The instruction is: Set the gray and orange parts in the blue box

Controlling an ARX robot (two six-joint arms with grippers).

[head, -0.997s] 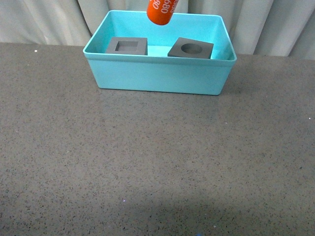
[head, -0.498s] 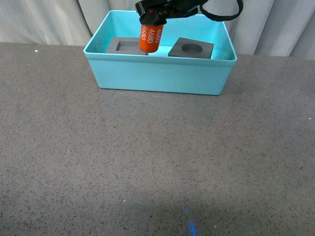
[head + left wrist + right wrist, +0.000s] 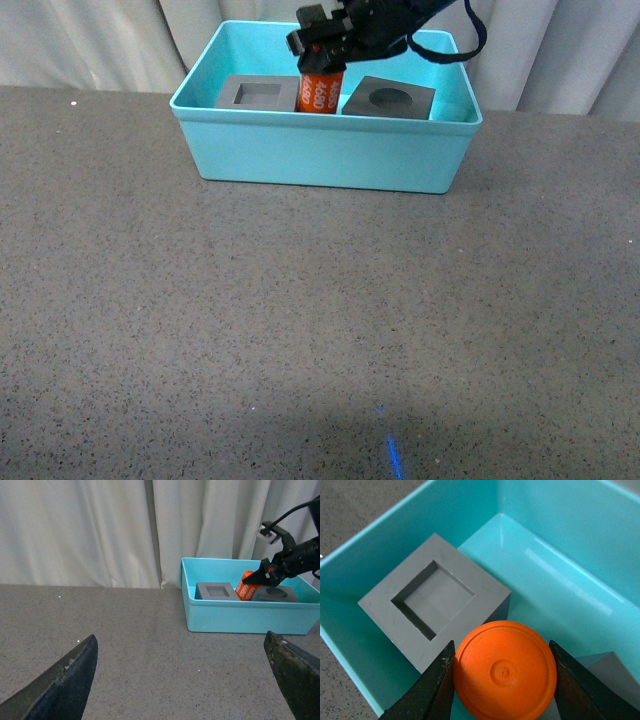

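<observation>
The blue box [image 3: 325,150] stands at the far edge of the counter [image 3: 300,330], close to the curtain [image 3: 100,530]; the wide speckled surface in front of it lies open. Inside the box, the gray cube with the square recess [image 3: 258,94] sits toward the left wall and the gray cube with the round recess [image 3: 389,99] toward the right, leaving a narrow gap between them. The right gripper [image 3: 322,47] reaches in from above, its jaws clamped on the orange cylinder [image 3: 320,92], which stands nearly upright in that gap, just beside the square-recess cube. The left gripper [image 3: 185,680] hangs well clear of the box, jaws spread wide, holding nothing.
</observation>
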